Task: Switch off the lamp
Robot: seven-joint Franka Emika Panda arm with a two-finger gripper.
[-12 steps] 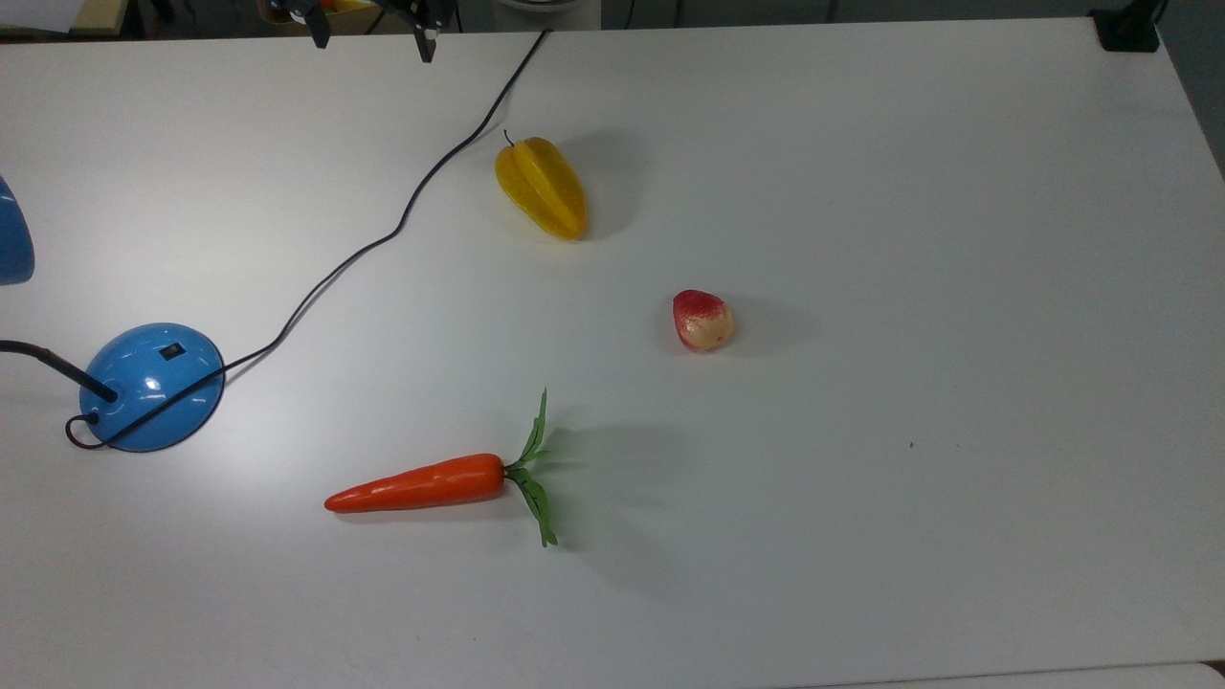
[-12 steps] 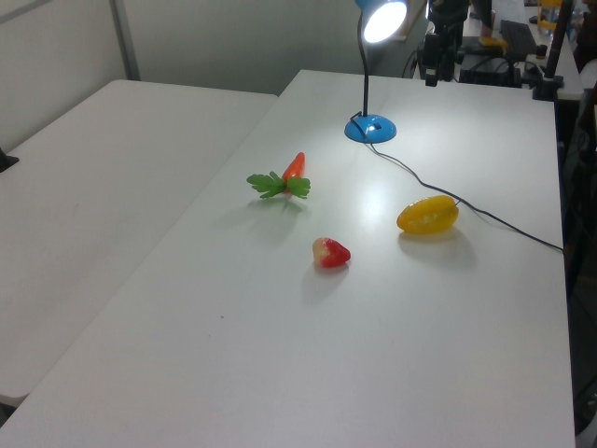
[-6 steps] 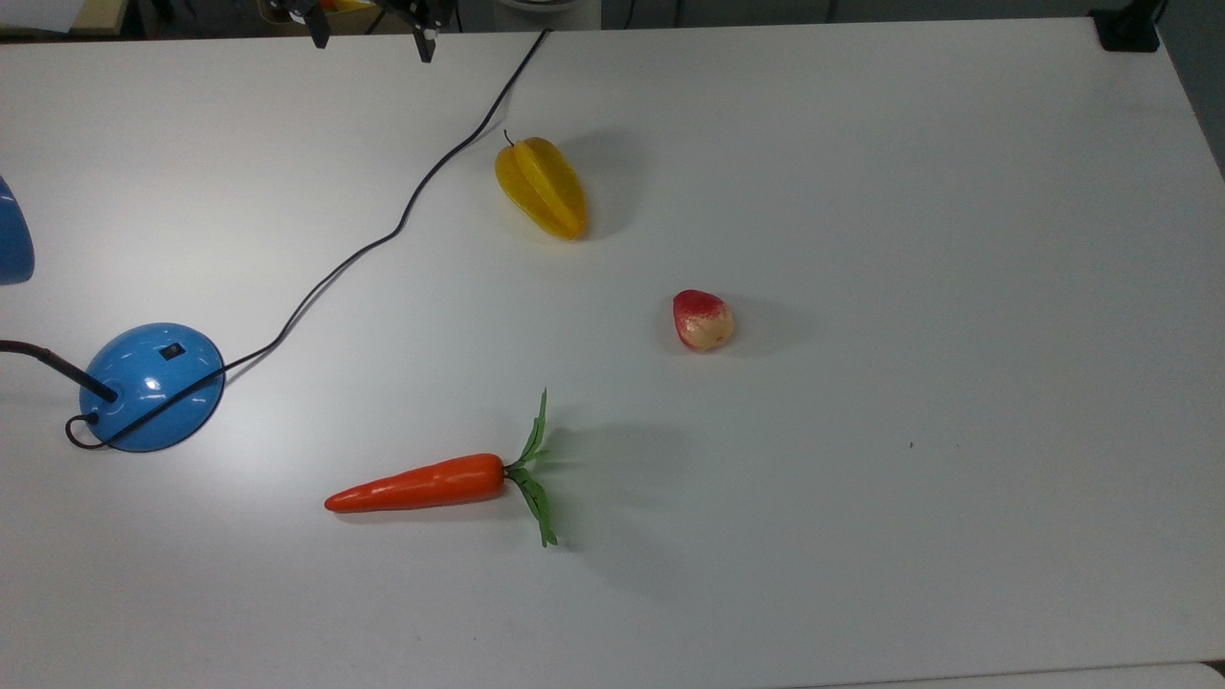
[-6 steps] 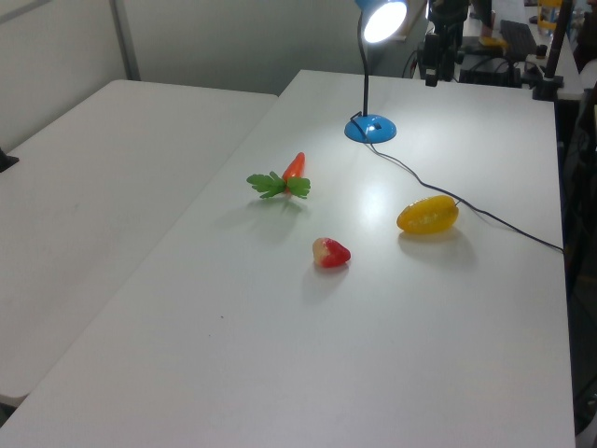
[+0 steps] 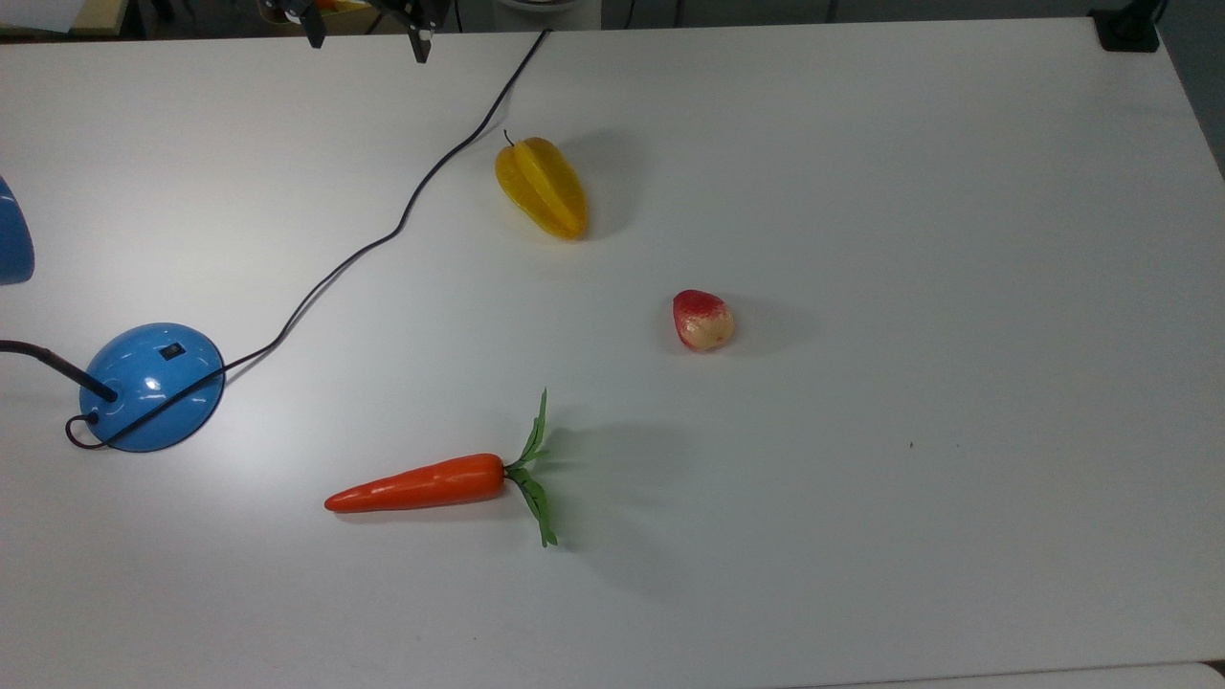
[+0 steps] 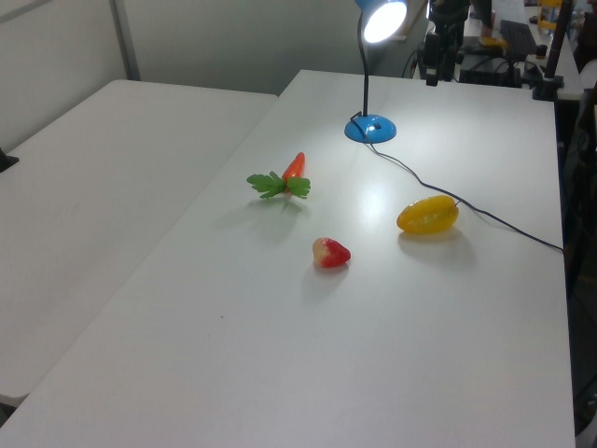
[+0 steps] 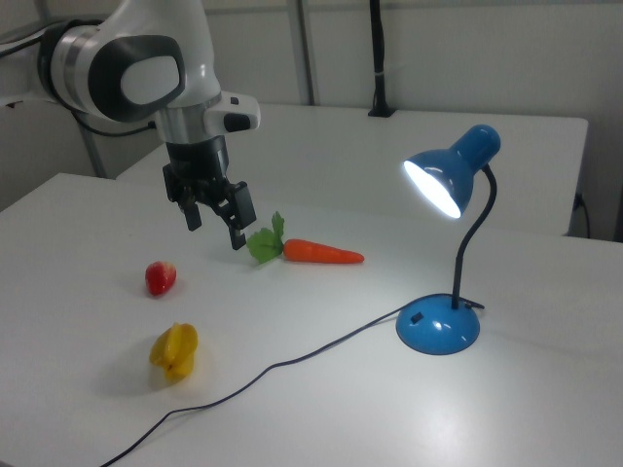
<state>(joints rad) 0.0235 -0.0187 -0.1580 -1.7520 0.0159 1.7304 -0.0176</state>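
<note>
The lamp is lit, and its shade (image 7: 453, 171) glows on a black gooseneck. Its glossy blue dome base (image 5: 153, 386) sits at the top view's left, with a small black switch (image 5: 171, 351) on top. The same base (image 7: 438, 331) stands at the right view's right. A black cord (image 5: 383, 234) runs from the base to the table's far edge. My gripper (image 7: 214, 226) hangs open in the air with nothing between its fingers, well away from the lamp base. In the top view my gripper (image 5: 367, 40) is at the top edge, above the far end of the table.
A yellow starfruit (image 5: 542, 187), a red-and-cream fruit (image 5: 702, 320) and an orange carrot (image 5: 435, 482) with green leaves lie on the white table (image 5: 909, 239). The cord crosses the table between the gripper and the starfruit. A second white table (image 6: 84, 177) stands beside this one.
The gripper has not moved. The lamp and fruits have not moved, and the lamp stays lit.
</note>
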